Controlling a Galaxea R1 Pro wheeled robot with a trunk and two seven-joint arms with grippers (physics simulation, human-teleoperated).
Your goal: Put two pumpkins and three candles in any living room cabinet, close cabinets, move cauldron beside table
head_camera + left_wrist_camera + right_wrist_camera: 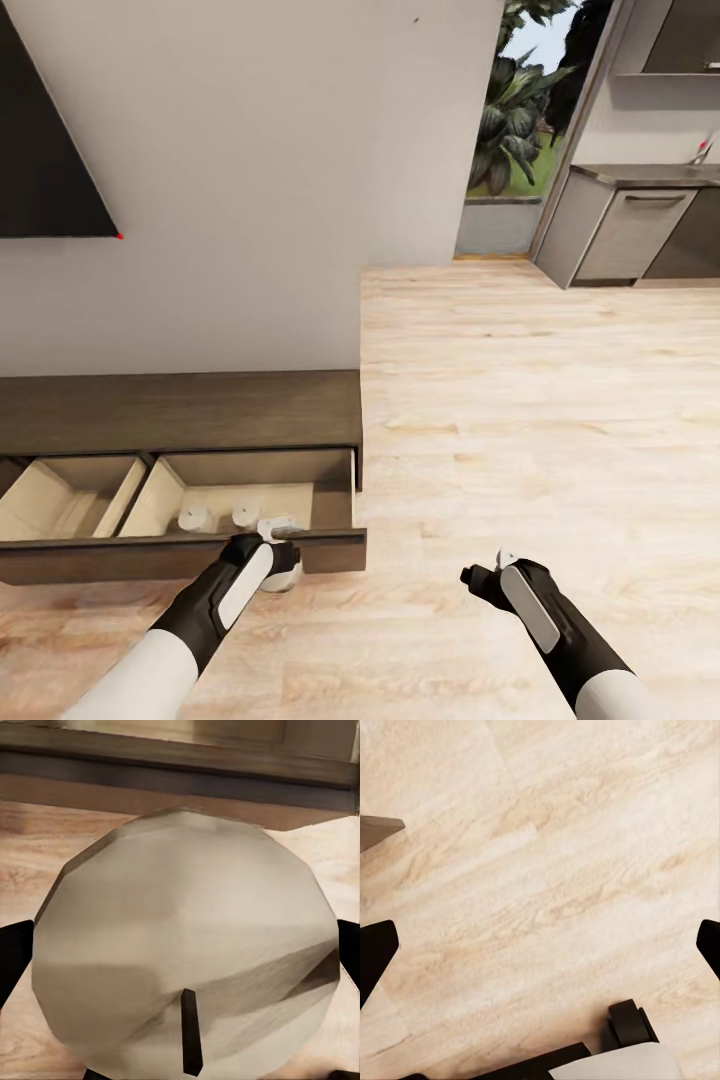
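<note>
Cream candle (184,945) sits clamped in your left gripper (275,560) at the open drawer (250,500) front. Your right gripper (490,572) hangs spread above bare floor (540,400).

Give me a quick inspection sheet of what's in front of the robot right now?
Surface: light wood plank floor.
Job's things: dark-brown cabinet with both drawers pulled open; two candles in the right drawer; a third candle held by the left gripper at the drawer front.
Clutter: nothing seen.
Grippers: left shut on that candle; right gripper open, empty, over bare floor.
Cables: nothing seen.
Surroundings: beige wall, glazed door, grey kitchen units.
</note>
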